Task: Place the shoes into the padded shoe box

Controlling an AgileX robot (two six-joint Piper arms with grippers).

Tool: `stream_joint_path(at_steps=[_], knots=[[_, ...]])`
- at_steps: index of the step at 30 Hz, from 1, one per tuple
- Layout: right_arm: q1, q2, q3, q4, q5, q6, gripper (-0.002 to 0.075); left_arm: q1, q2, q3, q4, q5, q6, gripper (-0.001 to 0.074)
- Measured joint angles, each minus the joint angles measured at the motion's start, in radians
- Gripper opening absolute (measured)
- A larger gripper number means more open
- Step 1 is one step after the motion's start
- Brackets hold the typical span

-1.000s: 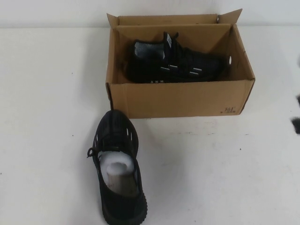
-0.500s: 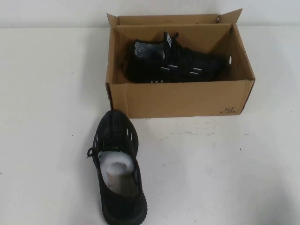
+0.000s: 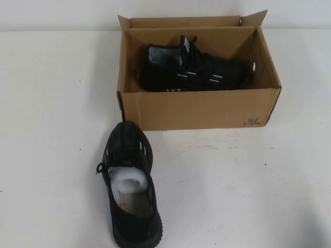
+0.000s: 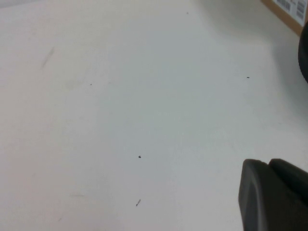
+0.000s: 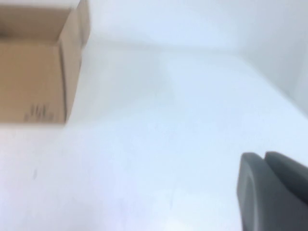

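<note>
Low over bare white counter (image 4: 120,110), left hand (image 4: 274,195): dark edge only in its wrist view, finger state cannot be told. Right hand (image 5: 272,190): likewise over counter, box corner in view, finger state cannot be told. Neither appears in the high view. Cardboard shoe box (image 3: 196,107): open, far centre. One shoe (image 3: 191,72) inside, on its side. Second shoe (image 3: 129,186) on counter near box front, white stuffing showing.
</note>
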Motion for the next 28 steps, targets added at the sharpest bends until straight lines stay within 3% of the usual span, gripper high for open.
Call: stream_joint_path(at_steps=[5, 28], knots=[[0.000, 0.000, 0.000, 0.000, 0.119, 0.001, -0.0006, 0.000, 0.000, 0.000, 0.000, 0.000, 0.000, -0.0004], [0.000, 0.000, 0.000, -0.001, 0.119, -0.001, -0.0006, 0.000, 0.000, 0.000, 0.000, 0.000, 0.000, -0.0004]])
